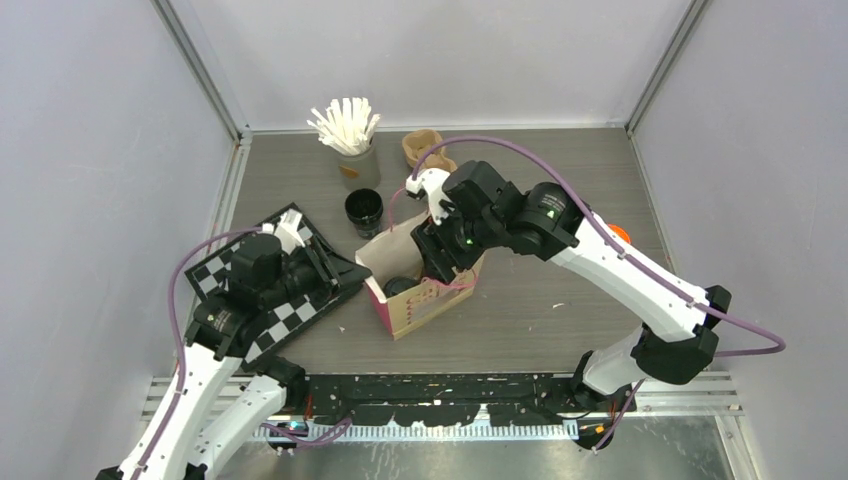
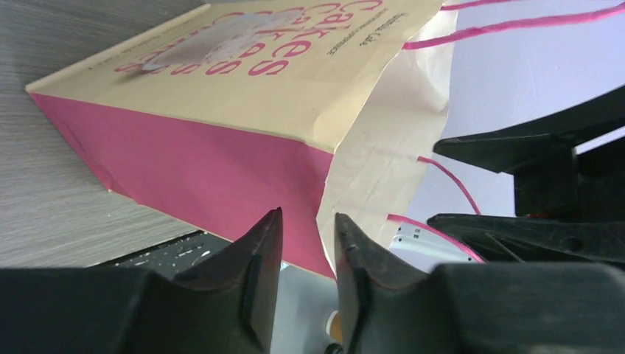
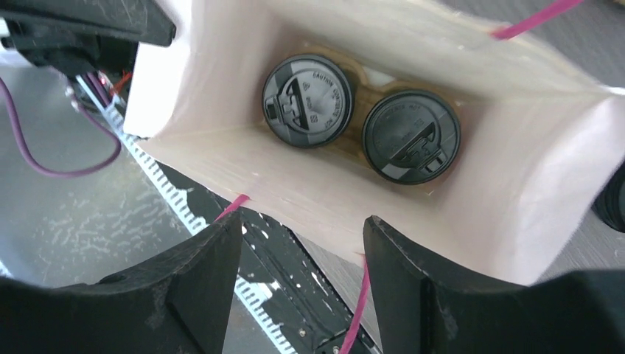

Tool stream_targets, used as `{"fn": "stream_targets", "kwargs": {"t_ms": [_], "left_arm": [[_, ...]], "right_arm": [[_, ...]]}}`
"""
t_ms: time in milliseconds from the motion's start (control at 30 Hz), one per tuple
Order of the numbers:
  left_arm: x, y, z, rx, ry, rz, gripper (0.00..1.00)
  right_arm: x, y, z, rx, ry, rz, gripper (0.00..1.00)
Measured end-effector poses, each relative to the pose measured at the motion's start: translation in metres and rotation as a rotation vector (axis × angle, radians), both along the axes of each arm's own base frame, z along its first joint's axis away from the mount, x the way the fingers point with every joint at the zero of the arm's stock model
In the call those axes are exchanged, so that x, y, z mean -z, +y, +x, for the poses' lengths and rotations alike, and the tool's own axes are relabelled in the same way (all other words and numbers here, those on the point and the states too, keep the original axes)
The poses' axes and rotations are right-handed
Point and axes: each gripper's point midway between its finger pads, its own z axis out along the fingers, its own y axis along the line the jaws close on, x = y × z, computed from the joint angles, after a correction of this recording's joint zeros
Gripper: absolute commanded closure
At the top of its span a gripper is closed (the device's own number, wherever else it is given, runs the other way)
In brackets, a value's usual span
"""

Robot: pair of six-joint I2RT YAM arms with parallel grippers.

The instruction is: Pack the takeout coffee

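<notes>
A cream and pink paper bag (image 1: 425,290) stands open at the table's middle. In the right wrist view two black cups with lids on (image 3: 308,100) (image 3: 411,136) sit side by side at the bag's bottom (image 3: 221,103), in a brown holder. My right gripper (image 3: 302,236) is open and empty, just above the bag's near rim, with a pink handle string beside its right finger (image 3: 398,258). In the top view it hovers over the bag (image 1: 437,262). A third black cup (image 1: 364,212) stands behind the bag. My left gripper (image 2: 306,232) is narrowly open at the bag's left rim (image 2: 354,169), gripping nothing.
A grey cup of white sticks (image 1: 350,140) and a brown pulp carrier (image 1: 425,150) stand at the back. A black and white chequered board (image 1: 275,300) lies under the left arm. Grey walls close the table in on both sides.
</notes>
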Motion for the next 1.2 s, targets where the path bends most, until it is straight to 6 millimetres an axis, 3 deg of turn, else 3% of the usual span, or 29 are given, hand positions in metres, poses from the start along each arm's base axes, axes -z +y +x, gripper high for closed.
{"fn": "stream_targets", "kwargs": {"t_ms": [133,300,400,500,667,767,900,1100,1200], "left_arm": [[-0.01,0.011,0.001,-0.021,-0.053,0.075,0.53],[-0.051,0.035,0.014,-0.099,-0.203,0.206,0.38],[-0.072,0.051,0.031,-0.174,-0.279,0.292,0.34],[-0.076,0.063,0.058,-0.239,-0.297,0.409,0.3],[-0.064,0.08,0.133,-0.354,-0.247,0.577,0.34],[-0.041,0.101,0.19,-0.448,-0.19,0.616,0.4],[-0.015,0.127,0.25,-0.526,-0.131,0.645,0.41],[-0.033,0.141,0.346,-0.579,-0.219,0.6,0.44],[-0.033,0.141,0.376,-0.578,-0.257,0.582,0.46]], "right_arm": [[-0.026,0.001,0.008,0.043,-0.054,0.057,0.32],[-0.077,-0.001,0.008,0.088,-0.128,0.223,0.27],[-0.104,-0.007,0.005,0.117,-0.168,0.328,0.17],[-0.129,-0.019,0.002,0.153,-0.223,0.436,0.09],[-0.154,-0.042,-0.01,0.179,-0.282,0.566,0.08],[-0.162,-0.055,-0.019,0.178,-0.307,0.621,0.08],[-0.167,-0.07,-0.025,0.191,-0.332,0.651,0.08],[-0.161,-0.09,-0.017,0.275,-0.382,0.615,0.08],[-0.162,-0.095,-0.007,0.324,-0.407,0.585,0.08]]}}
